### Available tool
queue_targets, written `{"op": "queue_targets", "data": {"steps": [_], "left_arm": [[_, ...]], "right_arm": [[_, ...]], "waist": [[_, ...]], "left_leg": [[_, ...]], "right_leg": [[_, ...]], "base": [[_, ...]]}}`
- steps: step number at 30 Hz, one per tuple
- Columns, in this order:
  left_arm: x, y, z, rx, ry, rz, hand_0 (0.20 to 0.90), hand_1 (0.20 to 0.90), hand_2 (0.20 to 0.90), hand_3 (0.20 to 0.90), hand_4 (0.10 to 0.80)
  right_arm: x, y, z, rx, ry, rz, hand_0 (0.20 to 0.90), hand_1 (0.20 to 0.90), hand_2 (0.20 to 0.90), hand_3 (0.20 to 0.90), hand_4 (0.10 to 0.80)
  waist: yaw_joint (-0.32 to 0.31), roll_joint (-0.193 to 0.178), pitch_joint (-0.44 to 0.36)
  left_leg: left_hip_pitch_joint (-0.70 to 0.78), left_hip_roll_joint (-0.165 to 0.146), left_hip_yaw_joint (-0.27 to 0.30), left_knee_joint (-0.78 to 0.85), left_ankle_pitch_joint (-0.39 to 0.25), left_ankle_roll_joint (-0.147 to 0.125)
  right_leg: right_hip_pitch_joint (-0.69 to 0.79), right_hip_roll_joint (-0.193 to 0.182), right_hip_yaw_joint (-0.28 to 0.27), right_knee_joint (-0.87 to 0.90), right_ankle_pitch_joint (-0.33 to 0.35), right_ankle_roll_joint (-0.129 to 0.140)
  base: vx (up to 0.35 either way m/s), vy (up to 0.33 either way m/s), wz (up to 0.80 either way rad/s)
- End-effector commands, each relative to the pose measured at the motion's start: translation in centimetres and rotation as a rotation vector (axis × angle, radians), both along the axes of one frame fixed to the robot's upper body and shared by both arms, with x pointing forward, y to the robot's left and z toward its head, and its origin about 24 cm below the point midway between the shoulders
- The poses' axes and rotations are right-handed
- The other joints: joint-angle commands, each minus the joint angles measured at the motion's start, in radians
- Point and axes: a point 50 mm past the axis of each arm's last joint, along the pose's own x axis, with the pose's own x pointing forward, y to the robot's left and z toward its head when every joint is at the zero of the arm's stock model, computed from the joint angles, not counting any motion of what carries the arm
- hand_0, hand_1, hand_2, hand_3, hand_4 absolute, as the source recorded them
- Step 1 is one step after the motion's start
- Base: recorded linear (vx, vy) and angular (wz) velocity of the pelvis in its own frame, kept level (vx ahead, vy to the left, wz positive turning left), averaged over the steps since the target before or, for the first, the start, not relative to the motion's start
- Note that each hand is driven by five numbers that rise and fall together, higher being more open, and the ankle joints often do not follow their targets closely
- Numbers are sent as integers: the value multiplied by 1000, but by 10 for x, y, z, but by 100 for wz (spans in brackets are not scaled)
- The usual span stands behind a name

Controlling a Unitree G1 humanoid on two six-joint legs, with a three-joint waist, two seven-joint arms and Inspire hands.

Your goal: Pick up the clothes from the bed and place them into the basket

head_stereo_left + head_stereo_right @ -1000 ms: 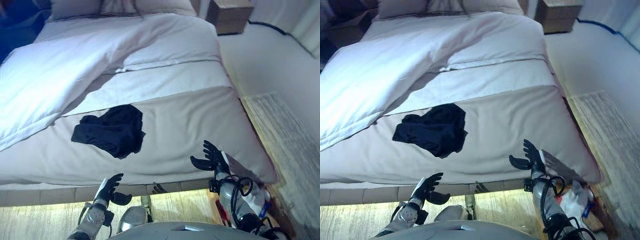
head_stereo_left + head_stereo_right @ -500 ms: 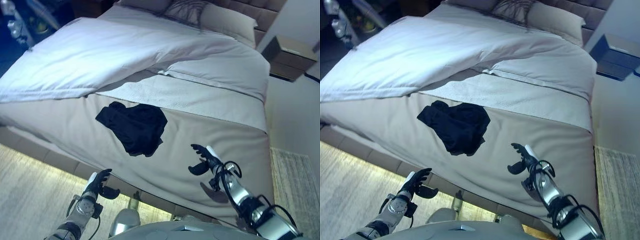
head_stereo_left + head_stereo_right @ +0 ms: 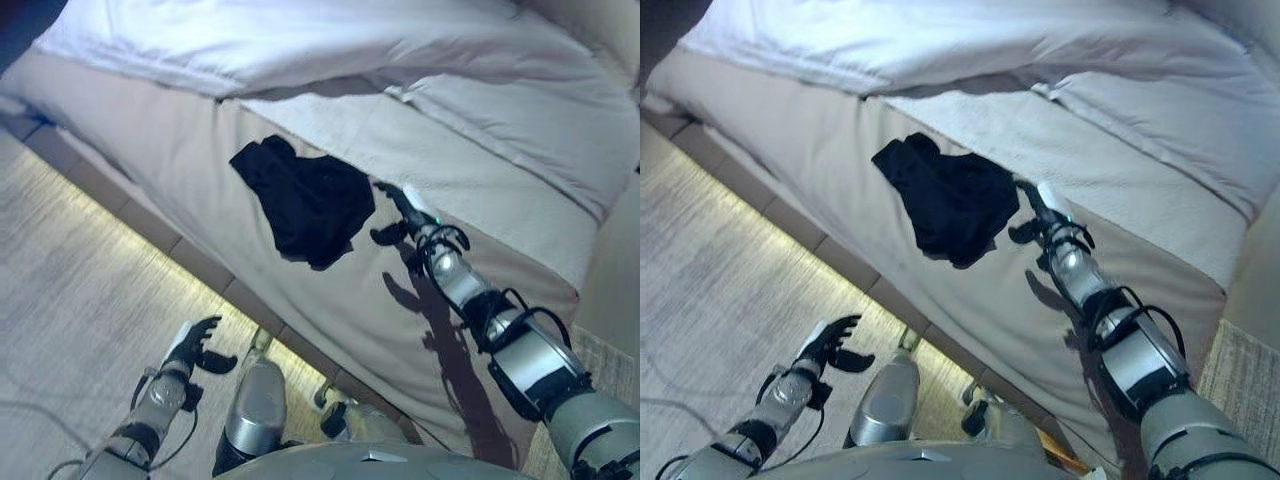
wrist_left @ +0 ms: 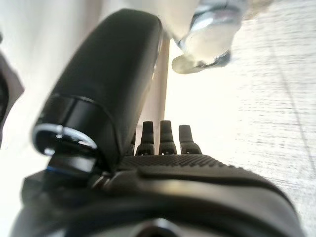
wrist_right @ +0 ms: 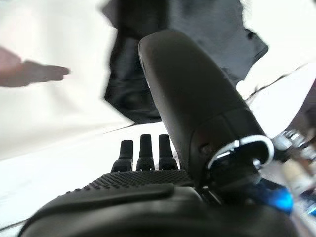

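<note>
I see the bed [image 3: 180, 160] filling most of the head views, its beige cover running diagonally, with a white duvet [image 3: 300, 40] folded back across the upper part and a paler sheet [image 3: 460, 170] showing beneath it. Beside the bed lies the light wooden floor [image 3: 80, 250], lit by a glowing strip under the bed's edge.

The clothes [image 3: 310, 200], a crumpled dark heap, lie on the beige cover near the duvet's folded edge, not in any hand.

My right arm reaches out over the bed, and the right robot hand [image 3: 400, 215] hangs just beside the heap's edge, fingers [image 5: 140, 150] straight and thumb spread, gripping nothing. I cannot tell whether its fingertips touch the cloth. In the right wrist view the dark cloth shows just past the thumb.

The left robot hand [image 3: 195, 350] is low over the floor, well apart from the clothes, fingers loosely spread and empty; its wrist view shows floor past them.
</note>
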Motion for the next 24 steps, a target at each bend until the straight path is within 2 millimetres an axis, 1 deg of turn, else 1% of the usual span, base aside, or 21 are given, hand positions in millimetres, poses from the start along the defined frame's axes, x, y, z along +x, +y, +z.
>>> {"op": "queue_targets", "data": {"steps": [1, 2, 3, 5, 8, 11, 13, 15, 18, 19, 20, 23, 24], "left_arm": [[-14, 11, 0, 15, -8, 0, 900, 900, 900, 900, 800], [-14, 11, 0, 19, -6, 2, 900, 900, 900, 900, 800], [-17, 14, 0, 26, -6, 5, 900, 900, 900, 900, 800], [-19, 17, 0, 38, -4, 7, 900, 900, 900, 900, 800], [-22, 21, 1, 34, -10, 19, 900, 900, 900, 900, 800], [-22, 18, 1, 2, -25, 24, 900, 900, 900, 900, 800], [-20, 13, 1, -52, -45, 34, 900, 900, 900, 900, 800], [-16, 8, 3, -71, -54, 11, 900, 900, 900, 900, 800], [-17, 3, 3, -94, -48, -12, 900, 900, 900, 900, 800], [-17, 1, 3, -100, -51, -25, 900, 900, 900, 900, 800], [-16, -1, 5, -101, -59, -37, 900, 900, 900, 900, 800], [-11, -2, 10, -107, -92, -41, 900, 900, 900, 900, 800], [-10, -1, 13, -105, -106, -32, 900, 900, 900, 900, 800]], "right_arm": [[13, -13, 46, -35, -188, -58, 900, 900, 900, 900, 800], [14, -14, 48, -37, -193, -65, 900, 900, 900, 900, 800], [16, -17, 54, -44, -209, -84, 900, 900, 900, 900, 800], [20, -26, 65, -74, -216, -129, 900, 900, 900, 900, 800], [25, -39, 77, -93, -199, -195, 900, 900, 900, 900, 800], [27, -50, 86, -142, -165, -243, 900, 900, 900, 900, 800], [27, -62, 86, -208, -100, -302, 900, 900, 900, 900, 800], [25, -70, 83, -244, -55, -337, 900, 900, 900, 900, 800], [23, -75, 77, -254, -31, -358, 900, 900, 900, 900, 800], [23, -76, 77, -258, -27, -361, 665, 665, 665, 625, 525], [23, -77, 78, -269, -32, -366, 300, 300, 300, 200, 100], [23, -77, 78, -258, -52, -387, 300, 300, 300, 200, 100], [22, -80, 78, -224, -64, -408, 300, 300, 300, 200, 100]], "waist": [[45, 43, 15], [49, 45, 19], [62, 54, 34], [80, 72, 55], [91, 107, 78], [86, 146, 101], [82, 169, 113], [79, 177, 122], [76, 186, 126], [74, 190, 128], [74, 192, 129], [71, 193, 130], [68, 192, 130]], "left_leg": [[-101, -50, 95, 67, -17, 90], [-114, -53, 91, 81, -20, 91], [-138, -60, 75, 133, -63, 89], [-200, -83, 58, 212, -86, 100], [-267, -102, 45, 290, -102, 113], [-335, -119, 50, 352, -107, 124], [-380, -130, 59, 396, -116, 133], [-415, -135, 65, 436, -132, 145], [-443, -131, 72, 468, -142, 148], [-444, -128, 73, 470, -143, 146], [-444, -128, 73, 471, -143, 145], [-436, -122, 75, 453, -138, 143], [-430, -119, 74, 442, -134, 141]], "right_leg": [[-33, -73, -17, 215, -42, -20], [-42, -75, -20, 226, -45, -23], [-62, -79, -9, 278, -79, -21], [-112, -100, -16, 349, -101, -33], [-195, -128, -11, 462, -133, -45], [-285, -152, 10, 561, -164, -55], [-352, -176, 25, 626, -187, -59], [-403, -195, 40, 671, -195, -60], [-432, -203, 45, 703, -206, -59], [-432, -200, 48, 708, -210, -61], [-429, -198, 50, 704, -209, -61], [-417, -190, 48, 684, -205, -56], [-405, -184, 47, 669, -201, -55]], "base": [[-3, -13, 23], [88, -36, 20], [108, -23, 11], [82, 17, 0], [-1, 109, -1], [-57, 182, 8], [-67, 170, 31], [-60, 99, 25], [-10, 49, 14], [20, 31, 20], [0, 0, 0], [7, -36, -35], [16, -45, -62]]}}
